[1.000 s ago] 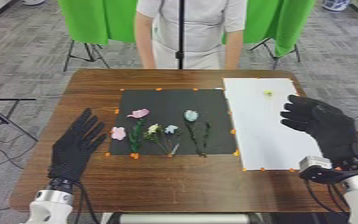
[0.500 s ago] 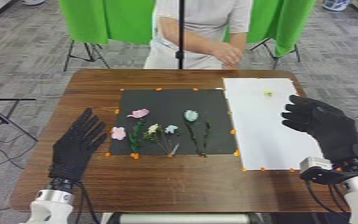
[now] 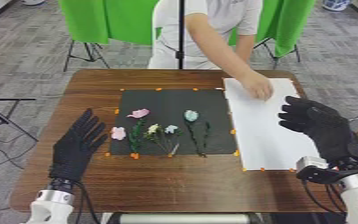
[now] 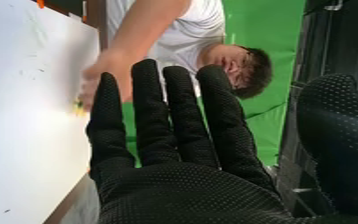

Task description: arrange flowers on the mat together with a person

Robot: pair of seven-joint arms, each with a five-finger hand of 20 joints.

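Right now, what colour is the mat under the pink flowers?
The mat is dark grey, nearly black, best seen in the head view.

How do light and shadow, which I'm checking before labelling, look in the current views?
Head view: the white sheet is bright against the dark mat; the robot's right hand is near-uniform black. Right wrist view: a soft, faint shadow lies on the sheet beside the person's hand.

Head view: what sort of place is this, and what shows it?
Probably a robotics lab or test room: a green fabric backdrop, a robot's black-gloved left hand at a brown wooden table, and grey carpet.
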